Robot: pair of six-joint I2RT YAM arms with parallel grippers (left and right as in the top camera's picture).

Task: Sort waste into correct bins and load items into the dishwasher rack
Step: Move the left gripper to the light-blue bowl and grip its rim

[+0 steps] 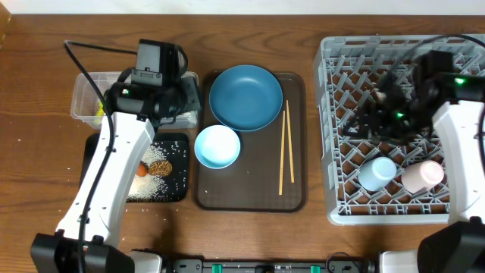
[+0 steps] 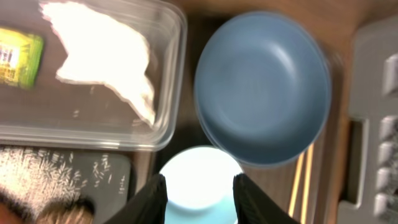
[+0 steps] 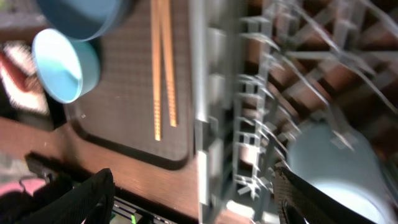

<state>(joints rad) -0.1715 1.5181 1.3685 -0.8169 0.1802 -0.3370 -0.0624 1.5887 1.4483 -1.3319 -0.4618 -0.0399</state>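
Observation:
My left gripper (image 2: 199, 194) hangs open above the pale blue-white bowl (image 2: 198, 175), holding nothing. The large blue plate (image 1: 245, 97) and the bowl (image 1: 217, 146) sit on the brown serving tray (image 1: 250, 193) beside the chopsticks (image 1: 286, 148). A white napkin (image 2: 106, 53) and a yellow-green wrapper (image 2: 18, 56) lie in the clear tub (image 1: 89, 95). The black tray (image 1: 176, 189) carries rice, a carrot (image 1: 142, 170) and a biscuit piece (image 1: 161, 166). My right gripper (image 3: 196, 202) is open and empty over the front-left edge of the rack (image 1: 337, 136). A light-blue cup (image 1: 377, 173) and a pink cup (image 1: 422, 176) stand in the rack.
Loose rice grains are scattered inside the black tray. The rack's left wall (image 3: 202, 124) runs between my right fingers, with the serving tray (image 3: 124, 118) to its left. My left arm covers part of the tub and black tray from overhead.

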